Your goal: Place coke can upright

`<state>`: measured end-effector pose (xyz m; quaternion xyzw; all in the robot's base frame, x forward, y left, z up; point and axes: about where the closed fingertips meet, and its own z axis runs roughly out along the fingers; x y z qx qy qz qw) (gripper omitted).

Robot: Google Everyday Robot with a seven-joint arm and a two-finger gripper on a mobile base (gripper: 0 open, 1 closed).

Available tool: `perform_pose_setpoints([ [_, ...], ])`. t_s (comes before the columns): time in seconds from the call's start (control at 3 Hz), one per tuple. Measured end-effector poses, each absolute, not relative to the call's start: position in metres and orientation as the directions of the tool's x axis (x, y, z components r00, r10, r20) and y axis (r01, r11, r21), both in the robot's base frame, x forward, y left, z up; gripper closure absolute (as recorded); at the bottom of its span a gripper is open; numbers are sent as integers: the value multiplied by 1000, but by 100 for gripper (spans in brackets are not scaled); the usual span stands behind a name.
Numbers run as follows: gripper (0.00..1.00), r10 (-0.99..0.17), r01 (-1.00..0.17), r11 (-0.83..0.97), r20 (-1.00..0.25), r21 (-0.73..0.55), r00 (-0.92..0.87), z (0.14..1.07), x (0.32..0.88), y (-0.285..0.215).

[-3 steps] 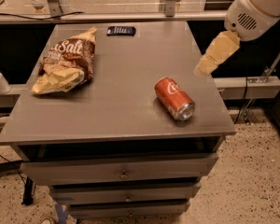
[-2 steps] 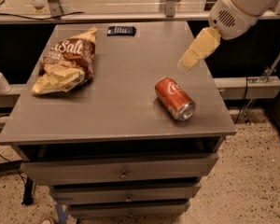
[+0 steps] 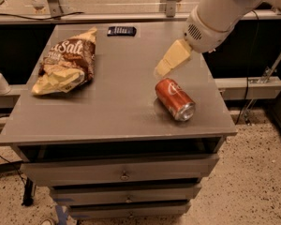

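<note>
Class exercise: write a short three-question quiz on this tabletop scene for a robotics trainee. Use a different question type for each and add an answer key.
1. True or false: the coke can stands upright on the table.
2. Where is the gripper? A) above the table, close to the can's far end; B) over the table's left edge; C) below the tabletop.
3. Name the two other items lying on the tabletop.

Key:
1. False. The can lies on its side.
2. A.
3. The chip bag and the small dark snack bar.
</note>
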<state>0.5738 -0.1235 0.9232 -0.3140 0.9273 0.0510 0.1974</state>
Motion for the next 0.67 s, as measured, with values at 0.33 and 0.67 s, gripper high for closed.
perform_pose_setpoints([
  [0.33,0,-548,-579,815,-359,-25,-755,900,567,-103],
  [0.67,0,-568,-586,809,-312,-44,-761,878,561,-85],
])
